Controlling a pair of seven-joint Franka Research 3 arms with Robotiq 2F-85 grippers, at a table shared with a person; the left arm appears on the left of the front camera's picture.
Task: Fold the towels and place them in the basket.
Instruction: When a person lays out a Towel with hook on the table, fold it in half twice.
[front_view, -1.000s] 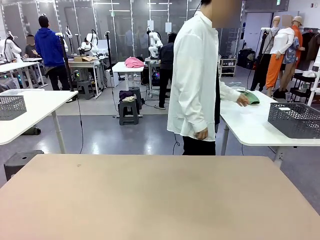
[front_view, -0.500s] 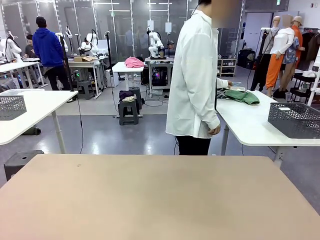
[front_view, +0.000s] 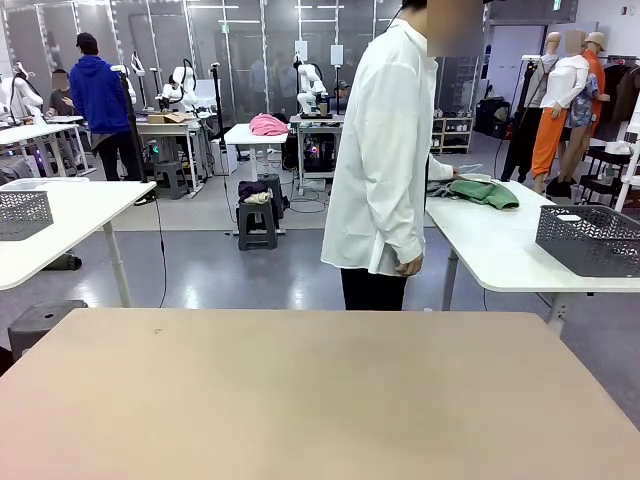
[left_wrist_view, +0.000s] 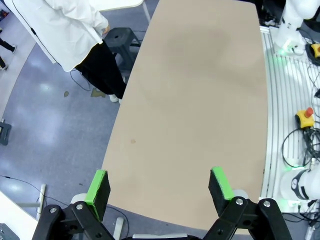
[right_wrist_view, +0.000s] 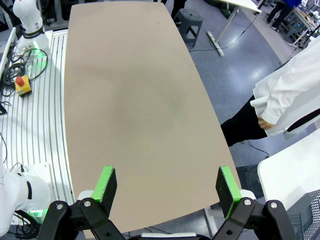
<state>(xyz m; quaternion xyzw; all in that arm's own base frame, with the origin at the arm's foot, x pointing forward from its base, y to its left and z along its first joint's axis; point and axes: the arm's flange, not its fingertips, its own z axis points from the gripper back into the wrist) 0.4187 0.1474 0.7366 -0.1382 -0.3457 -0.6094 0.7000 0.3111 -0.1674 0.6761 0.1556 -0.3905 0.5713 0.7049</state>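
Towel, green and crumpled (front_view: 485, 192), lies in the front view on a white side table (front_view: 500, 262) beyond the person in a white coat (front_view: 385, 150), whose sleeve reaches toward it. The dark mesh basket (front_view: 590, 240) stands farther right on that same table, apart from the cloth.

In the left wrist view, the left gripper (left_wrist_view: 159, 173) hangs above the tan table (left_wrist_view: 200, 90), jaws spread wide and holding nothing.

In the right wrist view, the right gripper (right_wrist_view: 166, 171) hangs likewise released above the tan table, gripping nothing.
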